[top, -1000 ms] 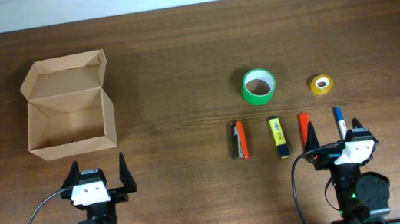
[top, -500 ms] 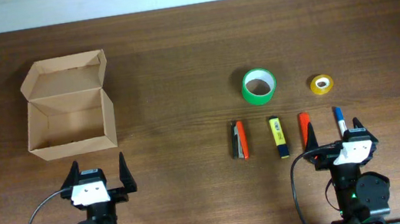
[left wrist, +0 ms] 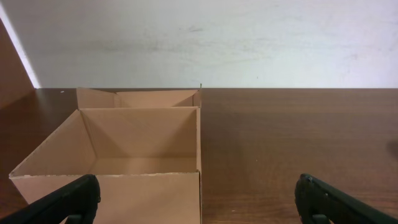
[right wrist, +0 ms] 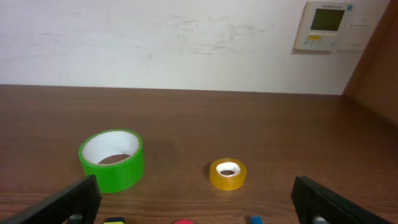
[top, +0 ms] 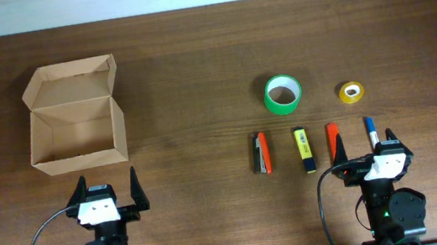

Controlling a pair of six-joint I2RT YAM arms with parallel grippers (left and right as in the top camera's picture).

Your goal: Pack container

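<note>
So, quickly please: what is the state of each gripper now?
Left gripper: open, holding nothing.
Right gripper: open, holding nothing.

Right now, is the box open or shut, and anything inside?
Open and empty: the container has its flap lid folded back; overhead shows only bare cardboard inside.

Table [top: 186, 67]: dark brown wood grain, matte.
Wall [right wrist: 155, 43]: white, faintly scuffed, behind the far edge.
Wall panel [right wrist: 326, 25]: pale, small screen, mounted upper right.
</note>
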